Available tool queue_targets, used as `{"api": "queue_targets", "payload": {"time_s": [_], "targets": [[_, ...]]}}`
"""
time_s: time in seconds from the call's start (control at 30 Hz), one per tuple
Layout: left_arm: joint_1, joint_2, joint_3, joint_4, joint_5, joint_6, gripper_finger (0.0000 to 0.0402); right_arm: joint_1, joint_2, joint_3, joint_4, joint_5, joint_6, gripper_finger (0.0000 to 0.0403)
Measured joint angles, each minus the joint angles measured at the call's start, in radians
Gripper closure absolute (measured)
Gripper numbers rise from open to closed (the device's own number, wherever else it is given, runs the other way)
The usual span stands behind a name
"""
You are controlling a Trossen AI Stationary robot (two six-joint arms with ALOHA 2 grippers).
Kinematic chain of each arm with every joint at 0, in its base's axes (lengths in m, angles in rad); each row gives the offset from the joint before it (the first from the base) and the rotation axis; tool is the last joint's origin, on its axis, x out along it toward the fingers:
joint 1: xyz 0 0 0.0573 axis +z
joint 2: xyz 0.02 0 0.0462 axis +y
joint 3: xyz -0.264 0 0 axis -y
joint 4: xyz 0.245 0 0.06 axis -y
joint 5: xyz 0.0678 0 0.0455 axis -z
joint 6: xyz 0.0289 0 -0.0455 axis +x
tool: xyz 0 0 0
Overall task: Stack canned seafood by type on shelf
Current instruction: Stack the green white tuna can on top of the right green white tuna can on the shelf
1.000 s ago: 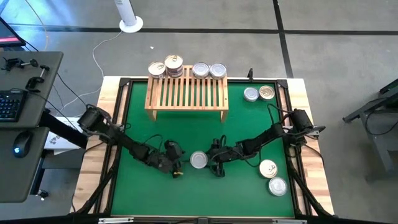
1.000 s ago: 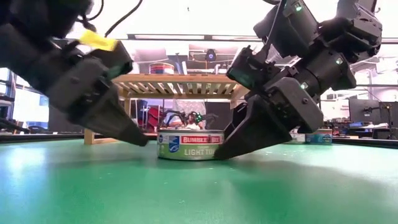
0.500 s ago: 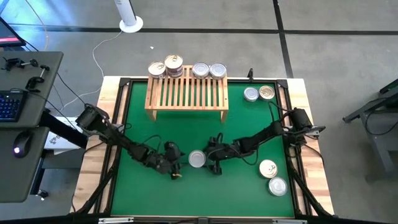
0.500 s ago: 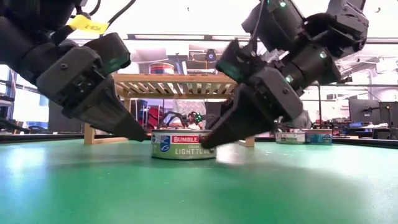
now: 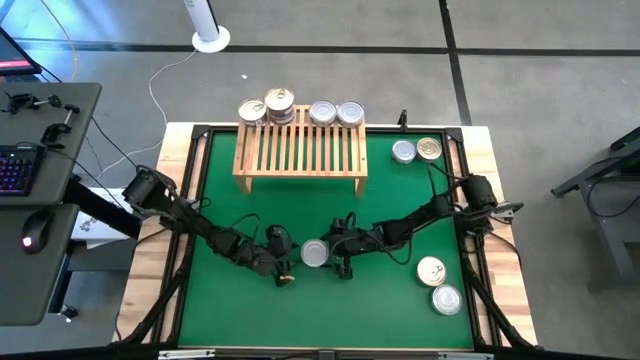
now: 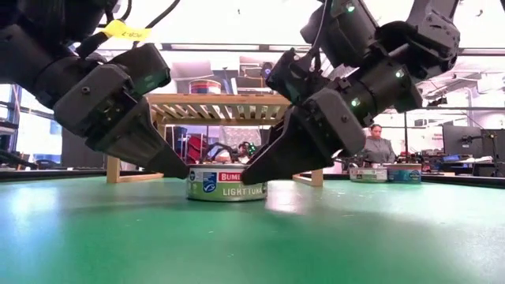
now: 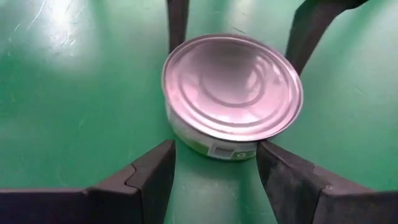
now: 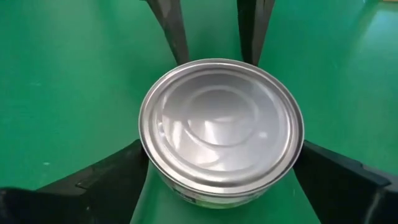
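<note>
A: We start at the right gripper (image 5: 330,257). Its jaws stand spread wide, one dark finger (image 8: 93,180) on each side of the short round silver-grey tin (image 8: 221,127), not clenched on it.

B: And the left gripper (image 5: 293,263)? We see its jaws part spread, tips just beside the same tin (image 7: 231,90) from the opposite side. In the left wrist view the fingers (image 7: 149,174) flank the tin's wall; we cannot tell whether they touch it.

A: The tin (image 5: 315,254) sits upright on the green mat (image 5: 220,300) of the bench, flat lid facing up, its short axis vertical. From table height its printed label (image 6: 229,184) faces the camera, between the two grippers (image 6: 177,167) (image 6: 251,170).

B: Farther out, we see the low light-wood slatted shelf (image 5: 300,150) at the far side of the mat. Along its back edge stand four more tins (image 5: 300,110), one of them stacked a little higher.

A: Two tins (image 5: 416,151), one silver, one gold, sit right of the shelf. Another pair (image 5: 438,285) lies near the right front corner.
</note>
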Motion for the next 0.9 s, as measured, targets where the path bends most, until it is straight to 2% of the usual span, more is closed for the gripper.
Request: {"api": "queue_targets", "payload": {"time_s": [0.3,0.73,0.9], "targets": [[0.017,0.006,-0.002,0.026,0.009,0.036,0.019,-0.014,0.053,0.013,0.069,-0.019,-0.065,0.0026],[0.018,0.058,-0.004,0.094,-0.035,0.032,0.019,-0.023,0.134,0.01,0.216,-0.027,-0.02,0.0026],[0.018,0.059,-0.004,0.087,-0.035,0.031,0.019,-0.026,0.135,0.009,0.224,-0.03,-0.019,0.004]]}}
